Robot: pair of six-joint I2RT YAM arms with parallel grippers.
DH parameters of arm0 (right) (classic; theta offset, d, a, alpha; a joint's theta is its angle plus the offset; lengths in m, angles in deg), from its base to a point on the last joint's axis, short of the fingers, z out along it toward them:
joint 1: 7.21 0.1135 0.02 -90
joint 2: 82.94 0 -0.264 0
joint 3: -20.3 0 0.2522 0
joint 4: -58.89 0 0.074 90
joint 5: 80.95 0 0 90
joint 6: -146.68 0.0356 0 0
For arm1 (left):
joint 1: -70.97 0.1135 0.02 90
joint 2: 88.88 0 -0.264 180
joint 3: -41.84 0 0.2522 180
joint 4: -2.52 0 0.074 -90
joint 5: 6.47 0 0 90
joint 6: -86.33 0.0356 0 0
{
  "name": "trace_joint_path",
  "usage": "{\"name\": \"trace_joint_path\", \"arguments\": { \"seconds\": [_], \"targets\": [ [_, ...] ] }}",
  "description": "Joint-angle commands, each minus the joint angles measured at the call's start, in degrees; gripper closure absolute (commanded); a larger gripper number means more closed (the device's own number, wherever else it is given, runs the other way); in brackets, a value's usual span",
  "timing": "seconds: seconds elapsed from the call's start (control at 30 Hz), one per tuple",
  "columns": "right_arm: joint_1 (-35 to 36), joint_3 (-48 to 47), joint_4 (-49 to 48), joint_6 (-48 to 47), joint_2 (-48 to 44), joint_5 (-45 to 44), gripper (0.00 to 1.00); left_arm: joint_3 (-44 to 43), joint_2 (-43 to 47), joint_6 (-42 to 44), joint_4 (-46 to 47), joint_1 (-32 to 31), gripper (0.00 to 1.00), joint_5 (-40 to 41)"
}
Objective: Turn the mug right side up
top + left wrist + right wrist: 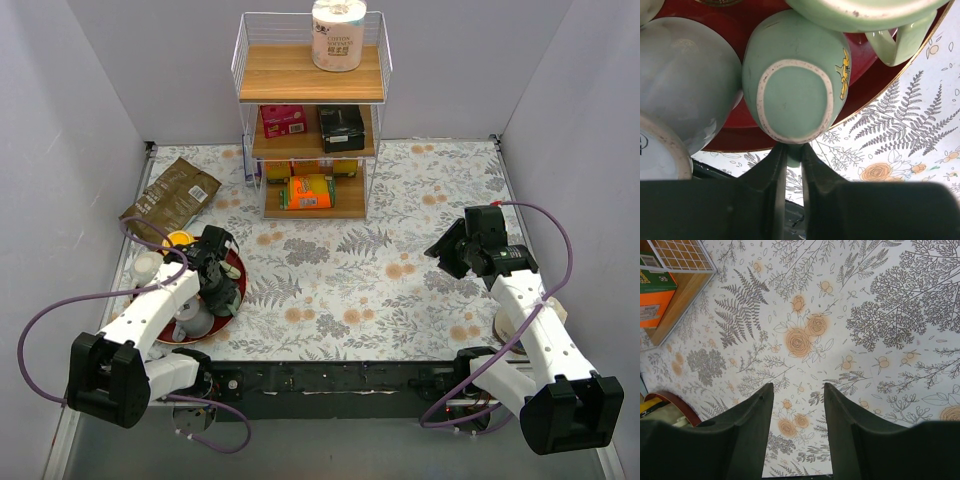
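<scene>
A pale green mug point(795, 95) lies in the red tray point(740, 132) with its unglazed base facing my left wrist camera. My left gripper point(794, 155) is shut on a green part of that mug, apparently its handle, just below the base. In the top view the left gripper point(213, 283) is over the tray point(237, 262) and hides the mug. A second green mug point(900, 40) with its handle showing sits just beyond. My right gripper point(798, 410) is open and empty above the floral cloth, at the right in the top view point(447, 252).
A grey mug point(685, 80) and other dishes crowd the tray beside the green mug. A wire shelf rack point(310, 120) with boxes and a paper roll point(338, 35) stands at the back. A brown bag point(170, 195) lies at the back left.
</scene>
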Motion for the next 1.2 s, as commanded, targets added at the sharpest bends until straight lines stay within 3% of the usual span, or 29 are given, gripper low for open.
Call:
{"name": "trace_joint_path", "arguments": {
  "seconds": [0.0,0.27,0.37,0.5,0.57,0.77,0.9,1.17],
  "targets": [
    [0.2,-0.4,-2.0,-0.7,0.4,-0.5,0.48,-0.2,0.8,-0.7,-0.4,-0.2,1.00,0.9],
    [0.2,-1.7,-2.7,-1.4,1.3,7.0,0.43,-8.1,2.4,-2.0,-5.6,-0.2,1.00,1.9],
    [0.3,-1.8,-3.5,-1.5,2.7,11.5,0.35,-13.2,3.2,-2.0,-7.8,-0.2,1.00,1.0],
    [0.3,-3.1,-2.4,-2.8,3.4,14.3,0.13,-17.0,3.7,-2.8,-9.0,-0.2,1.00,-3.8],
    [0.3,-3.2,-3.3,-4.3,2.8,15.1,0.10,-17.7,4.4,-3.4,-7.8,-0.2,1.00,-7.3],
    [0.3,-0.9,-6.6,-5.2,-0.1,19.9,0.09,-21.9,3.6,-3.2,-5.9,-0.2,1.00,-10.7],
    [0.2,0.6,-11.6,-6.2,-2.4,26.4,0.12,-24.0,3.5,-2.6,-2.1,-0.4,1.00,-17.2],
    [0.9,3.2,-26.3,-3.3,-4.7,36.8,0.14,-18.3,10.0,-3.5,18.6,-1.4,1.00,-28.1]
  ]
}}
